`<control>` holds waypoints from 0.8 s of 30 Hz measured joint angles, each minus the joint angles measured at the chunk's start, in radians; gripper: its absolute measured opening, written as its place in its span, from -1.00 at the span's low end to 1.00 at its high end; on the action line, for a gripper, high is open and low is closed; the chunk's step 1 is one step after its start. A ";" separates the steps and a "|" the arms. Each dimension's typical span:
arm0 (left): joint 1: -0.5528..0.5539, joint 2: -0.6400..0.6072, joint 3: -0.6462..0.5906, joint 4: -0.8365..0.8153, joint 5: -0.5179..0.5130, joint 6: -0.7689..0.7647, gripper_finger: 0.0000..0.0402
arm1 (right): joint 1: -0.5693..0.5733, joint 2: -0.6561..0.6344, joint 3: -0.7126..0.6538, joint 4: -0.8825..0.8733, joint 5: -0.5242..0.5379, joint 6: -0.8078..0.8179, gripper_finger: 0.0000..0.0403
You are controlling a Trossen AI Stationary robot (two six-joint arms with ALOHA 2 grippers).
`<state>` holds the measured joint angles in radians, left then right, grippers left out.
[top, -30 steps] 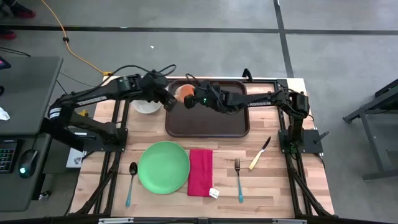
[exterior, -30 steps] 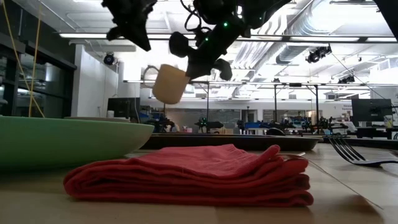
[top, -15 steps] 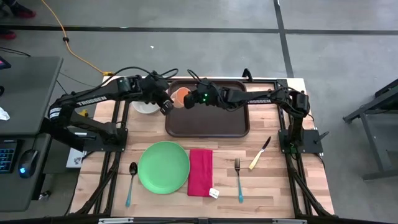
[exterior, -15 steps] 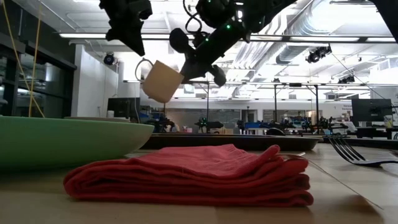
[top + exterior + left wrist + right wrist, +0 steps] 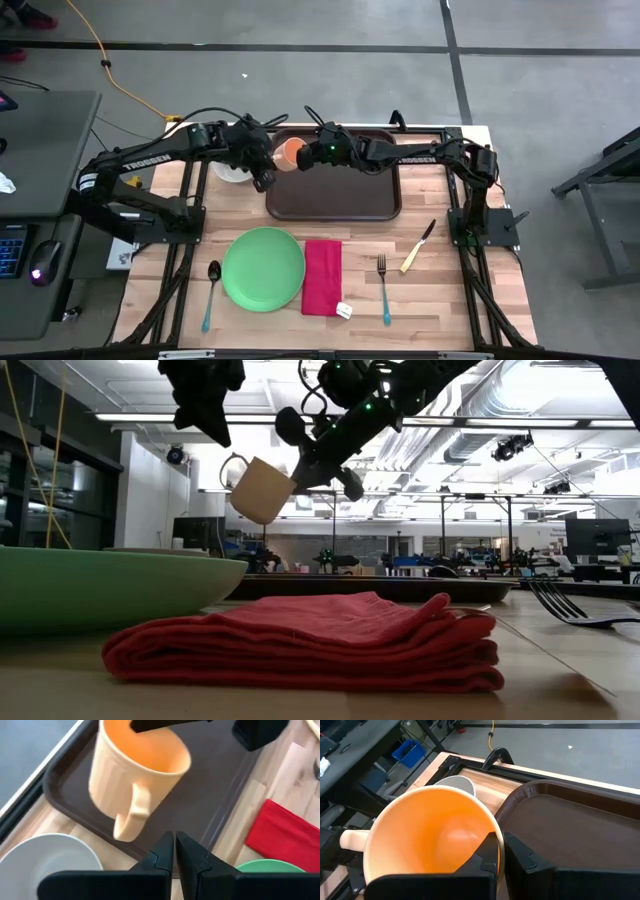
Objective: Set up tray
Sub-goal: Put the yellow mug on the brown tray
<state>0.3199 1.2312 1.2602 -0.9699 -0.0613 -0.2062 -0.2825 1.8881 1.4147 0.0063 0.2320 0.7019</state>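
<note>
While aloft, mug (image 5: 262,489) handle half-hidden

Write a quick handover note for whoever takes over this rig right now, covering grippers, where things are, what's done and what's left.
Right gripper: shut on the rim of the cream ceramic mug with orange inside, held in the air above the tray's back left corner.
Left gripper: slightly open, empty, beside the mug's handle.
Large dark brown plastic tray: bare.
Round green plate, folded red napkin, fork, spoon, knife and white bowl: on the table.
Left: everything.
</note>
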 joint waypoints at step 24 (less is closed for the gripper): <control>0.000 0.043 0.001 -0.008 -0.109 0.055 -0.76 | 0.006 0.002 -0.002 0.040 -0.039 0.043 -1.00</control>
<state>0.3199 1.2738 1.2614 -0.9778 -0.1704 -0.1509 -0.2768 1.8896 1.4124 0.0464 0.1930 0.7446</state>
